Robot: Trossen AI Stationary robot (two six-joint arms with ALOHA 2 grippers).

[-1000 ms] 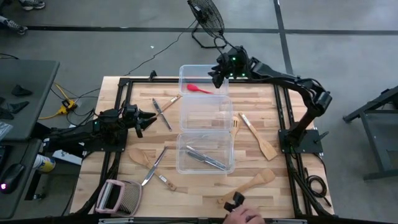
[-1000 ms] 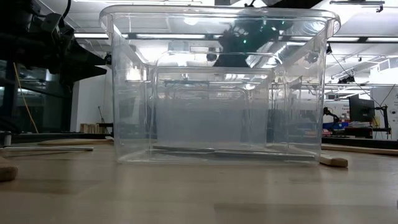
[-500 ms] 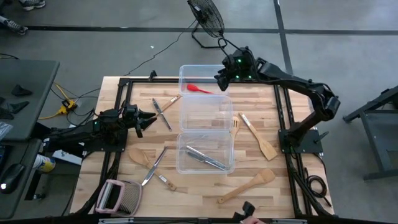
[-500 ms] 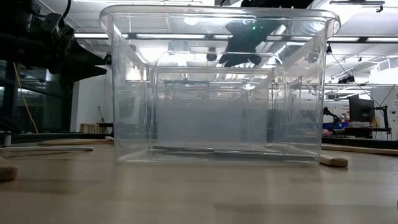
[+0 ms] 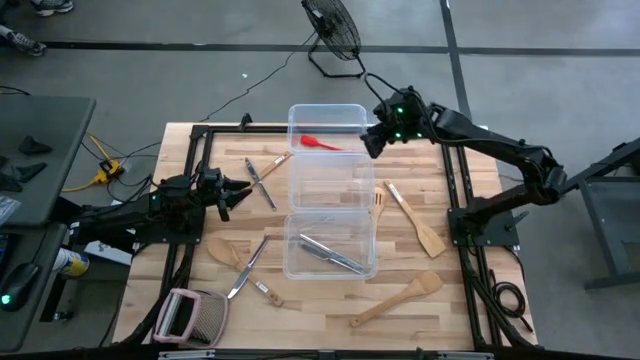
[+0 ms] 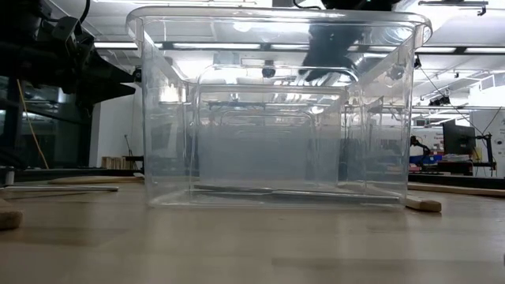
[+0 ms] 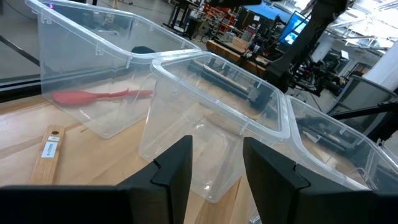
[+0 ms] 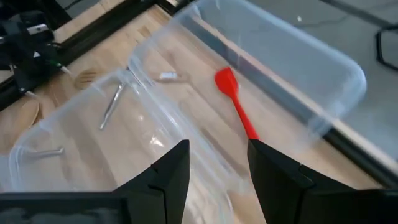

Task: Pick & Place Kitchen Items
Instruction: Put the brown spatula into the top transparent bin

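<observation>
Wooden table, red spatula in far tub, right gripper jaws released, left gripper jaws released.

Three clear tubs; one red spatula; five wooden utensils; roughly five metal cutlery pieces.

- Even overhead light falls on my pale wooden surface; shadows under the utensils are short and soft.
- From table height, ceiling strip lights glare white on the clear rectangular plastic tub.
- The foreground wood there is blurred.
- My wrist pictures look soft, with faint reflections on the tub walls.
</observation>
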